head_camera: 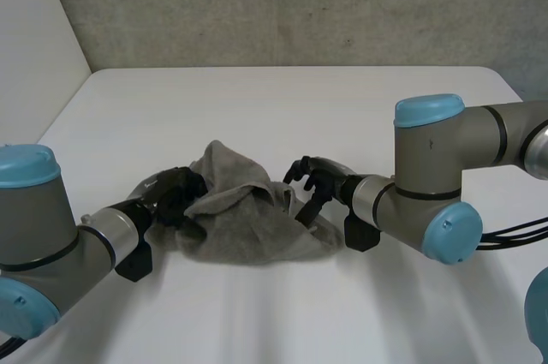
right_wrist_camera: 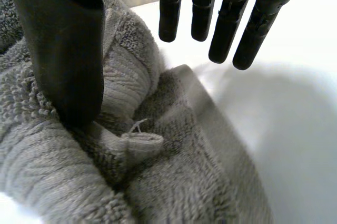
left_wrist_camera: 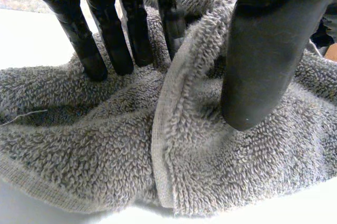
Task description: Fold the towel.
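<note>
A grey towel [head_camera: 248, 227] lies crumpled in a heap on the white table [head_camera: 282, 107], between my two hands. My left hand [head_camera: 175, 193] is at the heap's left side. Its fingers [left_wrist_camera: 108, 34] dig into the cloth [left_wrist_camera: 105, 150] and its thumb [left_wrist_camera: 258, 66] presses down across a raised hemmed fold, which stands unpinched between them. My right hand [head_camera: 321, 177] is at the heap's right edge. Its thumb [right_wrist_camera: 63, 50] rests on the towel [right_wrist_camera: 174, 182] beside a bunched corner. Its fingers [right_wrist_camera: 226, 29] hang straight over bare table, clear of the cloth.
The table stretches wide and bare behind the towel to a grey wall [head_camera: 282, 4]. A narrower strip of table lies in front of the heap. My two arms [head_camera: 428, 184] reach in low from both sides.
</note>
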Motion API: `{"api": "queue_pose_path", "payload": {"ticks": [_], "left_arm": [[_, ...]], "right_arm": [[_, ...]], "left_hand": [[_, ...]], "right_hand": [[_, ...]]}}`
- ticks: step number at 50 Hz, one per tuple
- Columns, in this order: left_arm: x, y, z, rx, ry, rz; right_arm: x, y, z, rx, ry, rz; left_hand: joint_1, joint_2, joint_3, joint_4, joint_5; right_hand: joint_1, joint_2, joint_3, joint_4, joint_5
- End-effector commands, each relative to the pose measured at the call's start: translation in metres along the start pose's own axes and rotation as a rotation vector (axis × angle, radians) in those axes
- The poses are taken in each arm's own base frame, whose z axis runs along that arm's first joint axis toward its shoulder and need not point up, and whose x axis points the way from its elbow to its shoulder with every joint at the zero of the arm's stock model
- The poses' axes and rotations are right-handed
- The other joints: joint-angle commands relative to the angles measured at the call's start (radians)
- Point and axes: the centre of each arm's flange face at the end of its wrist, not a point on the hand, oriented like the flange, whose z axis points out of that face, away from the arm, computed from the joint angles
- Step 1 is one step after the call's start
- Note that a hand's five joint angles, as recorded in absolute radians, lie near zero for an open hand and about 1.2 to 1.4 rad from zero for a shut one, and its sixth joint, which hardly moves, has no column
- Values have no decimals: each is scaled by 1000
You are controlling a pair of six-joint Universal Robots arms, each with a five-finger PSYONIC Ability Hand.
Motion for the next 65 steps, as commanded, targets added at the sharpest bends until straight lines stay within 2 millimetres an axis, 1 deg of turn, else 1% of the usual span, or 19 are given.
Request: {"api": "queue_pose_path", "payload": {"ticks": [1,17,22,24,26,29,32,33,35,36,37,38,44,47,53,57,58,62,65], "left_arm": [[-2,1,-1,-4,-9,-3],[-4,3,-6,-13,-15,-11],[-4,2,-5,-9,-14,-6],[-4,0,-4,-1,-12,-3],[-4,-5,-2,15,-11,1],[-8,-27,6,87,-11,24],[-9,-66,18,204,1,85],[-6,-91,22,274,10,134],[-1,-117,24,350,18,198],[5,-145,23,431,22,270],[5,-145,23,432,22,270],[12,-174,20,524,27,332],[48,-276,-17,866,47,471],[58,-294,-30,934,56,490],[58,-287,-35,908,48,481],[36,-230,-14,715,25,444],[35,-229,-14,715,24,444],[-5,-153,2,461,-37,357],[-27,-104,1,305,-57,298]], "right_arm": [[-4,2,-6,-53,-10,7],[-5,5,-8,-55,14,8],[-2,9,1,-21,65,-18],[-1,5,7,25,68,-36],[-5,-5,9,66,48,-59],[-18,-40,9,187,17,-152],[-39,-96,-5,378,-3,-308],[-39,-97,-6,379,-3,-309],[-63,-157,-33,605,-4,-455],[-63,-158,-33,606,-4,-456],[-77,-184,-50,721,0,-516],[-89,-206,-67,825,1,-563],[-115,-244,-109,1048,6,-634],[-123,-249,-120,1096,0,-639],[-117,-240,-114,1015,39,-701],[-102,-215,-91,847,73,-805],[-92,-198,-78,745,80,-864],[-51,-135,-46,389,83,-966],[-26,-102,-44,227,84,-969]], "left_hand": [[120,109,118,111,112],[443,431,441,433,435],[681,669,679,671,673],[681,669,679,671,673],[681,669,679,671,673],[681,669,679,671,673],[681,669,679,671,673],[681,669,679,671,673],[681,669,679,671,673],[681,669,679,671,673],[681,669,679,671,673],[681,669,679,671,673],[681,669,679,671,673],[681,669,679,671,673],[681,669,679,671,673],[681,669,679,671,673],[681,669,679,671,673],[681,669,679,671,673],[681,669,679,671,673]], "right_hand": [[-51,-58,-63,-68,-51],[-68,-76,-81,-85,-69],[436,429,424,420,436],[968,960,955,951,967],[970,962,958,953,969],[970,962,958,953,969],[970,962,958,953,969],[970,962,958,953,969],[970,962,958,953,969],[970,962,958,953,969],[970,962,958,953,969],[970,962,958,953,969],[970,962,958,953,969],[970,962,958,953,969],[970,962,958,953,969],[970,962,958,953,969],[970,962,958,953,969],[970,962,958,953,969],[970,962,958,953,969]]}}
